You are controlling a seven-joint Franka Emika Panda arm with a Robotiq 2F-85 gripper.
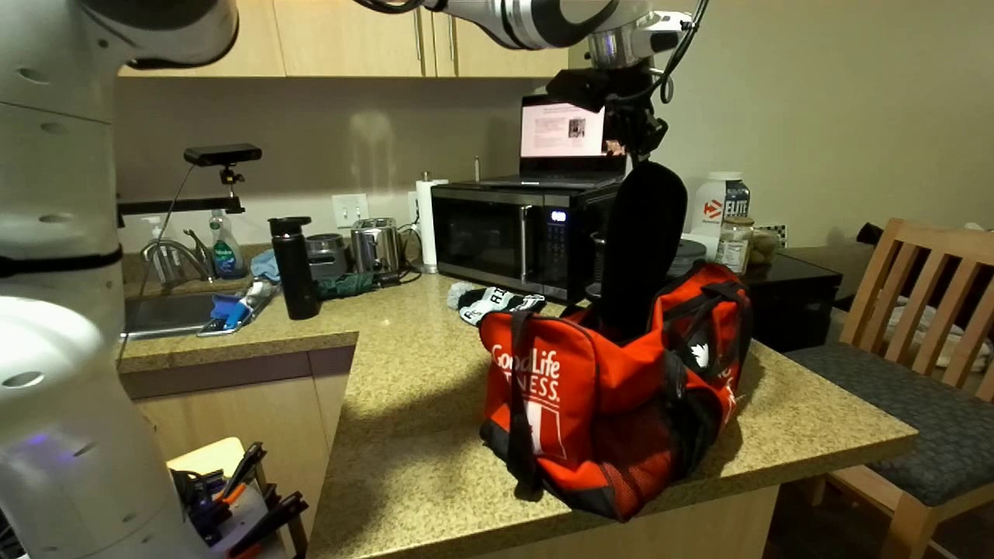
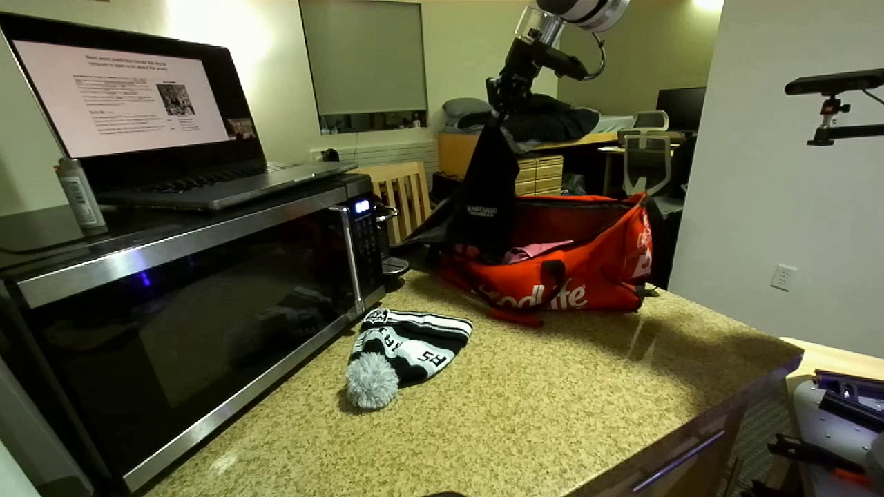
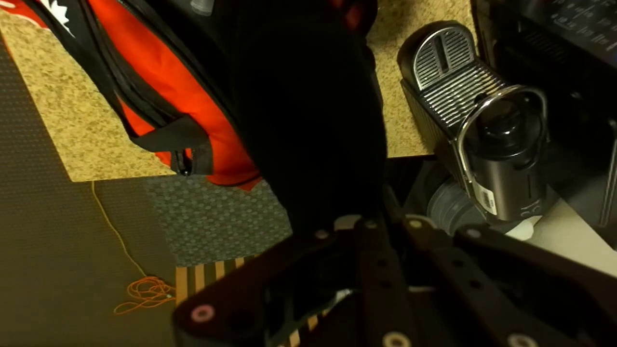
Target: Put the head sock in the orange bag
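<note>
head sock (image 1: 644, 241) hung from the fingers (image 3: 380, 270), and we saw its top pinched between them, the two close together on the cloth. we found the arm (image 1: 536, 22) stretched high across the top of an exterior view, its end turned down above the orange bag (image 1: 629, 388). from there the sock dropped into the bag's open mouth, its lower part between the walls; how deep it reached we could not tell, because the bag itself hid the end.

it looked limp, matt and near-black to us, narrow where it was gripped and broader below, with a small patch of pale lettering (image 2: 481, 210) that we could not read in an exterior view. in the wrist view it was so dark that we could hardly make out a fold.

we counted one head sock and one orange bag, with one pink cloth (image 2: 535, 252) showing in its mouth. on the surface (image 2: 552, 400) lay one knitted hat (image 2: 418, 345) with one grey pompom (image 2: 373, 381), near the bag. one microwave (image 1: 474, 241) stood there too, bearing one laptop (image 1: 563, 128), and one coffee machine (image 3: 511, 144) showed near the bag in the wrist view. we also had one black flask (image 1: 293, 272), well apart from the bag, and one wooden chair (image 1: 924, 310) just beside the surface.
</note>
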